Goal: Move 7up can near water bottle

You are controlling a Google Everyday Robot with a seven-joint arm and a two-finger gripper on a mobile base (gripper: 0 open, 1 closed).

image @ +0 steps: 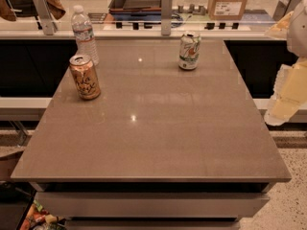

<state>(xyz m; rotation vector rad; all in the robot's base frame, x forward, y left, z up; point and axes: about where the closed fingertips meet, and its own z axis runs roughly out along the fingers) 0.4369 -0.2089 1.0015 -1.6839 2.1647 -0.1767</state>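
Note:
The 7up can (189,51), white and green with a red-orange mark and a silver top, stands upright at the back centre-right of the brown table (153,138). The water bottle (85,32), clear with a white cap and a pale label, stands upright at the back left corner. The can and the bottle are far apart. My gripper (283,110) is at the lower end of the pale arm (292,75) at the right edge of the view, beyond the table's right side. It is well to the right of the 7up can and touches nothing.
An orange-copper can (85,76) with script lettering stands just in front of the water bottle. A counter rail with posts (166,8) runs behind the table. A cardboard box (229,1) and a tray (136,1) sit beyond it.

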